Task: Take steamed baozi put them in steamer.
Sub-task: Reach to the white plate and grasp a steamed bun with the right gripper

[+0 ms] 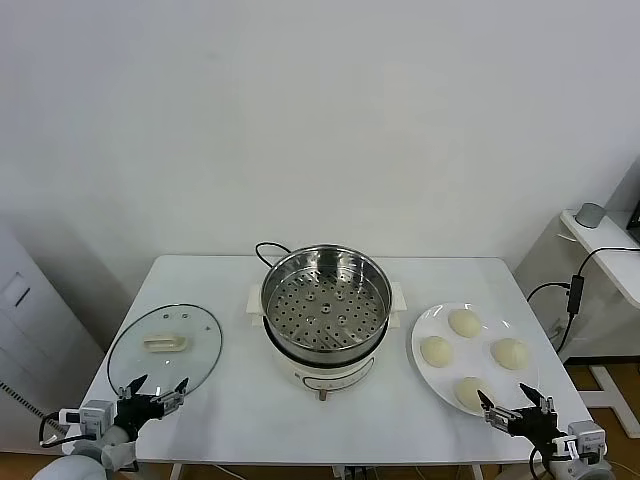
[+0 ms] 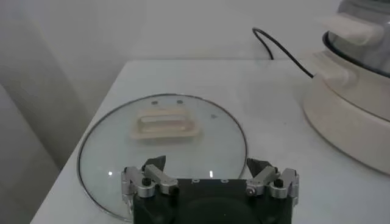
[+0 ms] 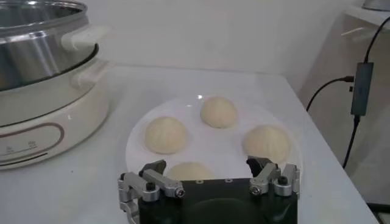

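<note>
On the white counter [image 1: 250, 400], to the right of centre, a flat white plate [image 1: 432, 372] carries the four steamed baozi [image 1: 465, 322]: smooth, round, pale cream-yellow buns, all alike, set in a loose diamond and apart from one another. From the right wrist view they [image 3: 165, 134] look domed with smooth tops; being round, they show no long axis and no facing. One bun lies at the plate's near edge, just behind the right gripper, partly hidden by it.

Centre of the counter, the steamer [image 1: 325, 310] stands upright with its mouth facing up: a shiny steel pot with a perforated tray inside, seated on a white electric base with side handles. Nothing lies on the tray. A black cord [image 1: 268, 250] loops out behind it toward the wall. The pot's rim stands just beside the plate without touching it.

Left of the steamer, a round glass lid [image 1: 165, 345] lies flat, its cream handle [image 2: 164, 126] on top with its length running across the counter.

Both arms sit low at the counter's near edge, reaching forward roughly level. The left gripper [image 1: 155, 397] hovers at the near rim of the lid, jaws spread wide and holding nothing. The right gripper [image 1: 515, 410] hovers at the near rim of the plate, jaws likewise spread wide and empty.
</note>
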`<action>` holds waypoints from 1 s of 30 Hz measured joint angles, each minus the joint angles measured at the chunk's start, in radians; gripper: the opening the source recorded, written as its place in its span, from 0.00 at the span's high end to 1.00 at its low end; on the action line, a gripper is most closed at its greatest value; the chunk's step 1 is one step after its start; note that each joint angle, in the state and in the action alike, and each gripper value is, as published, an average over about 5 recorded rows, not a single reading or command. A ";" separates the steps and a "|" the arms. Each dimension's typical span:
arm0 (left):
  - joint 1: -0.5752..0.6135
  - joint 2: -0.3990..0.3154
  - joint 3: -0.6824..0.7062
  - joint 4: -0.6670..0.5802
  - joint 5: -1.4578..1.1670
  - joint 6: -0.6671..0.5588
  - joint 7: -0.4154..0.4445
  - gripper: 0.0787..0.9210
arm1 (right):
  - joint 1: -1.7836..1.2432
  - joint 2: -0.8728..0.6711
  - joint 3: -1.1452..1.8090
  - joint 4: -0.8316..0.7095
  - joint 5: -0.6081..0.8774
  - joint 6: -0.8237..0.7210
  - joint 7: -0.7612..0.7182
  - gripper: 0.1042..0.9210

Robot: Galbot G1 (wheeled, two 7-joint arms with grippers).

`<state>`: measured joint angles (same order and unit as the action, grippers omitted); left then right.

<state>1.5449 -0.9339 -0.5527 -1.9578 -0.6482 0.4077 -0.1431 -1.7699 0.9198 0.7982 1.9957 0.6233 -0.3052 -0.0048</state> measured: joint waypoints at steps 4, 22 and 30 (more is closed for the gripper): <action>0.003 -0.001 0.000 0.000 0.000 0.000 0.001 0.12 | 0.008 -0.006 0.008 -0.007 -0.023 0.010 -0.016 0.12; -0.004 0.009 0.012 -0.002 0.005 0.009 0.002 0.12 | 0.254 -0.142 -0.031 -0.170 -0.644 0.226 -0.188 0.12; -0.001 0.007 0.020 -0.003 0.012 0.012 0.002 0.12 | 0.394 -0.257 -0.102 -0.258 -0.778 0.304 -0.393 0.12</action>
<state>1.5437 -0.9269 -0.5330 -1.9612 -0.6364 0.4201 -0.1410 -1.3762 0.6626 0.6959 1.7374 -0.1552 -0.0015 -0.3978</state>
